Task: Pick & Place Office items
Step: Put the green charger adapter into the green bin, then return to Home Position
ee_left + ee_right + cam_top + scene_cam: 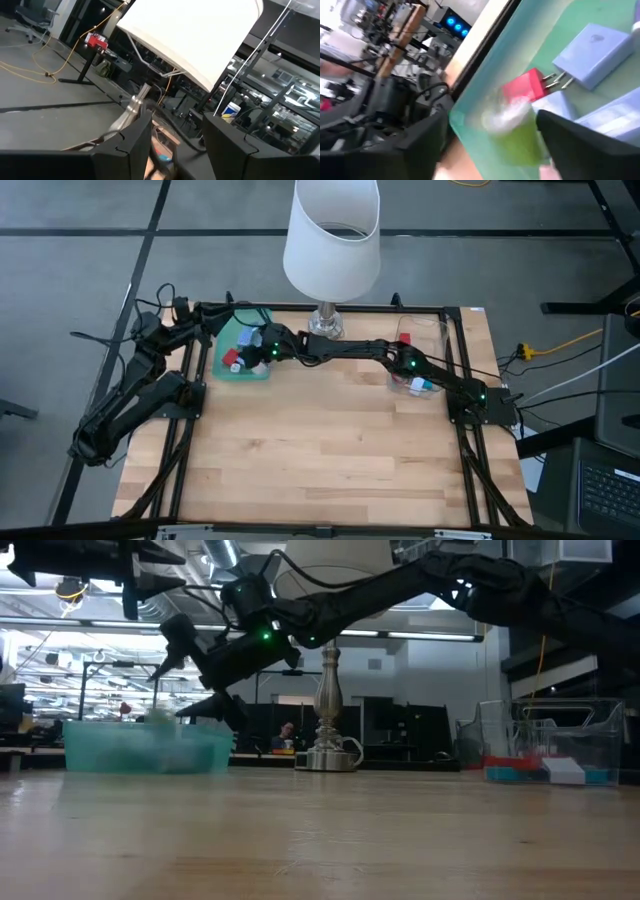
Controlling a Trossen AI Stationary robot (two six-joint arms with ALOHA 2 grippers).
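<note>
Right tool [490, 145] open over green piece [512, 132].

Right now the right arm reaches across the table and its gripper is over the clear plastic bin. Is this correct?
Not quite. The right gripper is over the green tray, not the clear bin, which stands at the table's right side. The high view shows it.

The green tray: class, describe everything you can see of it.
The green tray is a shallow, pale green plastic dish with low, see-through walls, lying flat on the wooden table near its far left corner. Small red, blue and white pieces lie inside. The right hand hangs open over it; contact cannot be judged.
</note>
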